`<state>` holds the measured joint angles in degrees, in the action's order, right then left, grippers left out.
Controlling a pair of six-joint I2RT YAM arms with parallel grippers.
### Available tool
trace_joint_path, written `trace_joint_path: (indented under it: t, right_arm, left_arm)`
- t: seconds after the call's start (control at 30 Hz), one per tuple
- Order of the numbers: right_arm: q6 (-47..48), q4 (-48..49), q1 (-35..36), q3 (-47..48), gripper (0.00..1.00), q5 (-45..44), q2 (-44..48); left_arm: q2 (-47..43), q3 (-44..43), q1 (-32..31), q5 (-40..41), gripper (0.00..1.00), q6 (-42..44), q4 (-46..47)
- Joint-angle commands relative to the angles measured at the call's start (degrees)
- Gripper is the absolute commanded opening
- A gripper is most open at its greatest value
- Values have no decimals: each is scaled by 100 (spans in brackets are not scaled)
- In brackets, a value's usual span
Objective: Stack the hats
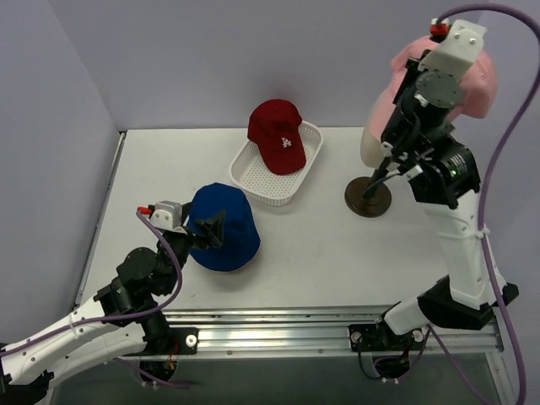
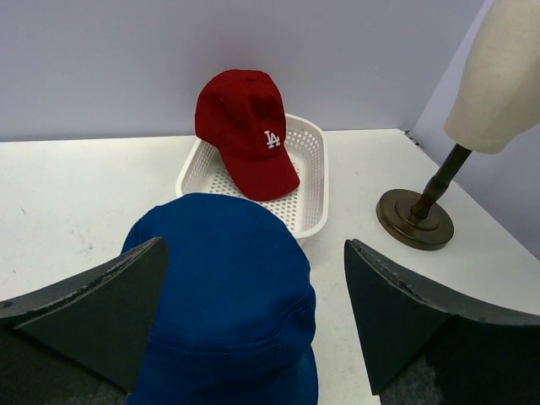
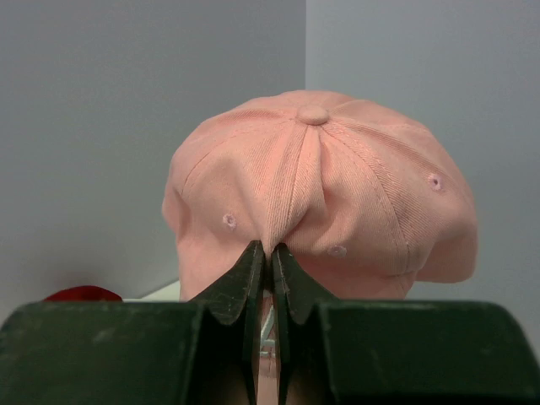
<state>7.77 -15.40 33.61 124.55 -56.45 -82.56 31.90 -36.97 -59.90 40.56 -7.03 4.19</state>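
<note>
The left hand [image 1: 213, 229] is released, its two dark fingers [image 2: 101, 308] spread wide on either side of the blue bucket hat [image 1: 238, 234], which sits crown up on the desk [image 1: 152, 160] directly under and between them; whether the pads touch the fabric cannot be told. Ahead of this hand and a little to its right, the dark red cap [image 1: 276, 135] with a white "LA" logo lies in the white perforated basket [image 1: 253, 181], its crown over the far rim and its brim pointing down into the tray. Further to the right, the cream mannequin head [image 1: 371, 143] stands on its brown stand [image 1: 369, 197]. The right hand [image 3: 268, 249] is raised above that head and clenched on the pale pink cap [image 3: 337, 186], pinching a fold of its crown fabric between the closed fingertips; the cap fills the space just in front of the hand, its top button facing up. Whether the cap touches the head cannot be told.
</note>
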Motion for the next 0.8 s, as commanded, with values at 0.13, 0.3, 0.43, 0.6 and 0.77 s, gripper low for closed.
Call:
trace_joint_path:
  t: [0.13,0.3,0.43,0.6,0.77]
  right_arm:
    - [-539,-481,-275,622,0,-420,-883]
    - [-777,-648,-635,553,0,-420,-1095]
    - [-1163,-807,-873,386,0,-315,-1157]
    - [-1524,-886,-1049,236,0,107,-1078]
    - [-1779,-1070,-1102,210,0,397,-1130]
  left_arm:
    - [-17,-21,-4,75,94,8,249]
    - [-52,-21,-13,84,94,8,223]
    - [-44,-3,-13,102,94,8,241]
    - [18,-29,-13,119,94,8,232]
    - [-8,-12,-13,146,94,17,241]
